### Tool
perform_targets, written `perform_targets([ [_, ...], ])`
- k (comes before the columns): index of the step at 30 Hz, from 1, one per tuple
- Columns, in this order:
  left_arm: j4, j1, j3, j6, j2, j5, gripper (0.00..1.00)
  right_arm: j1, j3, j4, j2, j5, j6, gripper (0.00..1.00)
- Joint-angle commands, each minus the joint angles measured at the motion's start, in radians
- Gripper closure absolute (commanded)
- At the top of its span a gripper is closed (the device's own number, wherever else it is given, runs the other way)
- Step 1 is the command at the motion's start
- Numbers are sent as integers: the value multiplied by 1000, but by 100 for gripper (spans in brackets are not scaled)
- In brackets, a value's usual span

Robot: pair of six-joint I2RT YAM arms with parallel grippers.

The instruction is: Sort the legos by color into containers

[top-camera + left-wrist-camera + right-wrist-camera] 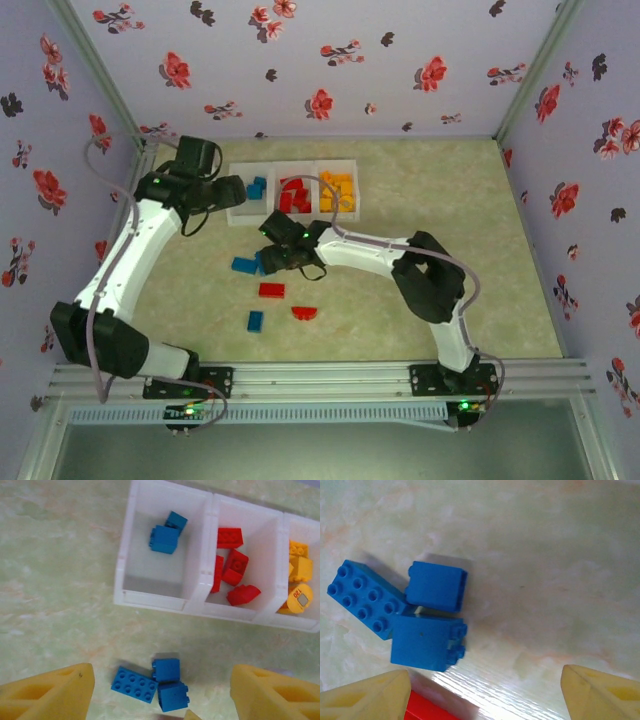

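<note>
- Right gripper (pixel 482 695): jaws wide, empty; three small blue plastic bricks (pixel 420 625) cluster at 10 o'clock.
- I'd centre over one brick alone.
- Left gripper (pixel 162 685): wide, empty; white translucent bins (pixel 165 600) at 12 o'clock.

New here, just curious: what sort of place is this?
Likely a robot test booth, not a home: flower-print walls box in a table, two arms are bolted to a metal rail, and toy bricks lie by white bins.
</note>
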State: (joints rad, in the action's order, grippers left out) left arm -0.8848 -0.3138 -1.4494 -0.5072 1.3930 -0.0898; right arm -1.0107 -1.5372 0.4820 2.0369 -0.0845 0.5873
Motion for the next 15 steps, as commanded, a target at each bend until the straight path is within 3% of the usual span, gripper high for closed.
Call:
perform_targets([
  [1,-27,14,17,-19,-45,-18,26,-26,-98,65,50,21,4,21],
  [15,-39,22,18,-17,-80,-18,26,-63,-271,212,199,-11,-13,25],
])
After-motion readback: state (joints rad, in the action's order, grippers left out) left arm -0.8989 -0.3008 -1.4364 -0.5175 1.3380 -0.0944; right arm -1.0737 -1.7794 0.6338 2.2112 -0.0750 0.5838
